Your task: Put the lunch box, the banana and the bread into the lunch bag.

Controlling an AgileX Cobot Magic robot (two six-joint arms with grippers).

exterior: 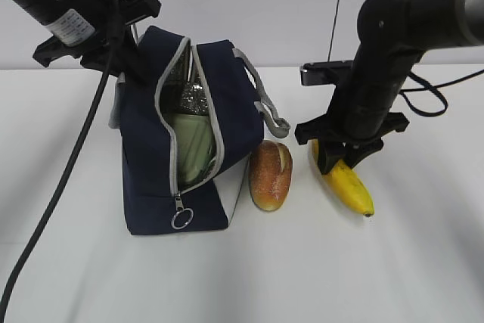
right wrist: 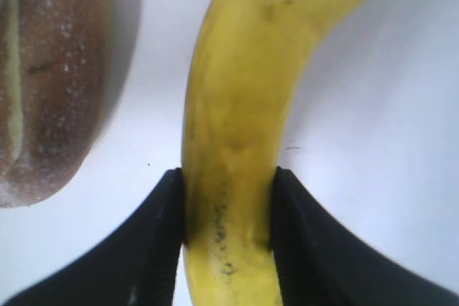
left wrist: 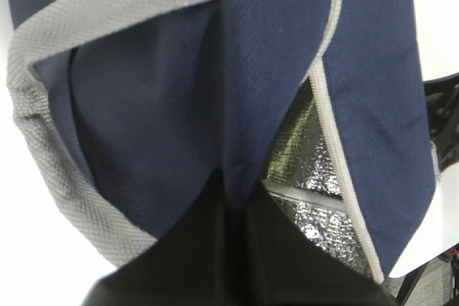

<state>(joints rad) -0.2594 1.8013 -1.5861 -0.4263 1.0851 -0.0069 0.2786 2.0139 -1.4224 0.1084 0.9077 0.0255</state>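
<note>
The tall navy-blue fabric lunch bag (exterior: 151, 164) stands unzipped on the white table (exterior: 393, 262), the sage-green-lidded lunch box (exterior: 191, 145) inside. Left gripper (left wrist: 237, 198) is clamped on the bag's top edge. Right gripper (right wrist: 228, 209) pinches the yellow banana (right wrist: 244, 105), right of the bag. The golden-brown oval bread roll (exterior: 271, 174) lies between them.

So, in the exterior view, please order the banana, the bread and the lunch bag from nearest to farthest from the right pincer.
1. The banana: between the fingers of the right pincer.
2. The bread: on the table to its left.
3. The lunch bag: farther left, beyond the bread.
</note>
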